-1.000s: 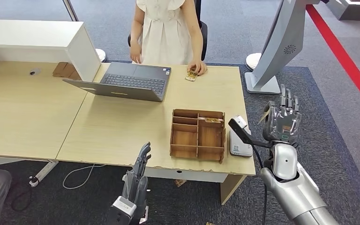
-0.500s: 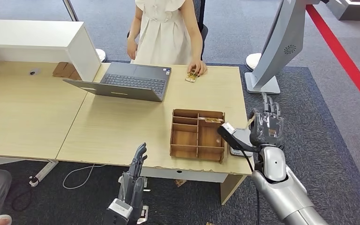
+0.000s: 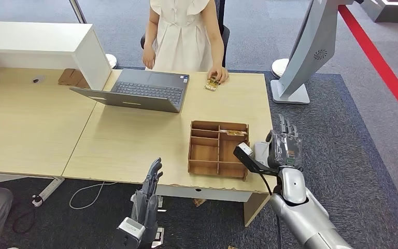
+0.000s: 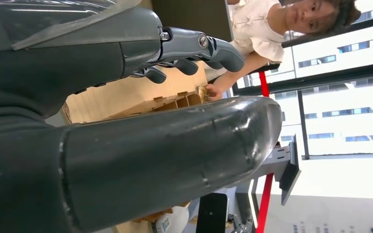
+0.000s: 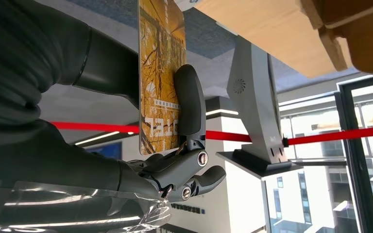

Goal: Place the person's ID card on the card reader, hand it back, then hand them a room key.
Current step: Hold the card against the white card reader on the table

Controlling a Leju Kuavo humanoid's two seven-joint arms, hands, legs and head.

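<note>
My right hand (image 3: 285,147) hovers at the table's right front corner, over the white card reader (image 3: 260,152), which it partly hides. In the right wrist view it pinches a yellow patterned card (image 5: 159,73) between the thumb and a finger, the card standing on edge beside the table edge (image 5: 267,29). Across the table, the person's hand (image 3: 218,75) rests on a second yellow card (image 3: 211,83) at the far edge. My left hand (image 3: 148,194) hangs below the table's front edge, fingers straight and apart, holding nothing.
A wooden divided tray (image 3: 218,149) stands just left of the reader, with a small card (image 3: 233,133) in a back compartment. An open laptop (image 3: 140,91) sits mid-table and a white partition (image 3: 46,44) at the back left. A grey kiosk stand (image 3: 300,57) rises to the right.
My right hand has come down and to the left with the card, from beside the table to over the card reader. The left hand has stayed nearly still.
</note>
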